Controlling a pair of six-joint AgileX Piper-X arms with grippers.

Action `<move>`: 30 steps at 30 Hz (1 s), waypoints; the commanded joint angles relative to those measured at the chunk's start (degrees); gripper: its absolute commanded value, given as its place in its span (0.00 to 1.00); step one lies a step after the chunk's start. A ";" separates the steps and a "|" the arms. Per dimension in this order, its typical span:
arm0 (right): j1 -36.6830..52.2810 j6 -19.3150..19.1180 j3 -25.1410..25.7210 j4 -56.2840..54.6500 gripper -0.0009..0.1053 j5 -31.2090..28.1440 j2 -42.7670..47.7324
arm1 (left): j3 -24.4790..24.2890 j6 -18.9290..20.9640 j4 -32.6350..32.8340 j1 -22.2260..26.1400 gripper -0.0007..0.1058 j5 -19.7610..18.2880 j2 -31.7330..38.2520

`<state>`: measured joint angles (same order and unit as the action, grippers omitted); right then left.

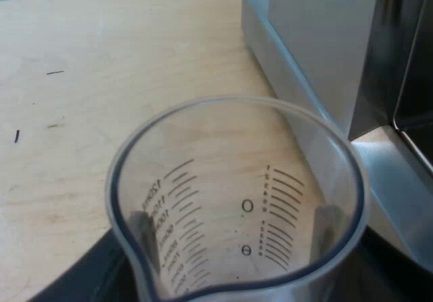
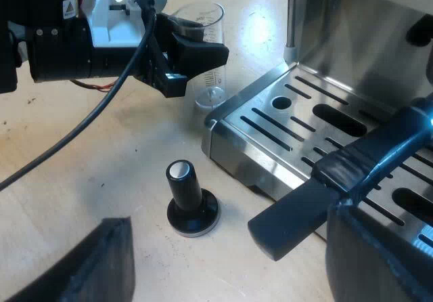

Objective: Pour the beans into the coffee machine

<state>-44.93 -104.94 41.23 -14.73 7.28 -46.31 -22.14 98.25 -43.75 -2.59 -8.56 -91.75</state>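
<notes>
My left gripper is clenched on the glass. Its 2 fingers press on opposite sides of the wall, and I see them dark through the clear plastic. The glass is upright with the spout toward the camera, and the printed scale lines run down the inside. Through its bottom I see the pale wood of the table. The glass is just beside the machine, near the steel base.

From the right wrist view, the glass is near the corner of the drip tray. I cannot tell if its bottom touches the table.

My right gripper is released, its 2 fingers wide apart and grasping nothing. One finger reaches over the edge of the drip tray. A tamper with a black knob stands upright on the table, near the tray's front.
</notes>
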 commanded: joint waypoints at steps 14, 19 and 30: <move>0.09 -0.32 0.22 0.87 0.59 0.43 0.27 | -0.11 0.53 -0.80 -0.04 0.65 0.59 0.26; 0.09 -0.32 0.22 0.87 0.59 0.21 0.27 | -0.11 0.53 -1.22 -0.04 0.65 0.59 0.26; 0.09 -0.22 0.22 0.87 0.59 -0.26 0.27 | -0.11 0.53 -1.15 -0.04 0.65 -0.11 3.32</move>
<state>-44.93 -104.94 41.23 -14.73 7.09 -46.31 -22.14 98.25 -43.88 -2.59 -9.56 -89.99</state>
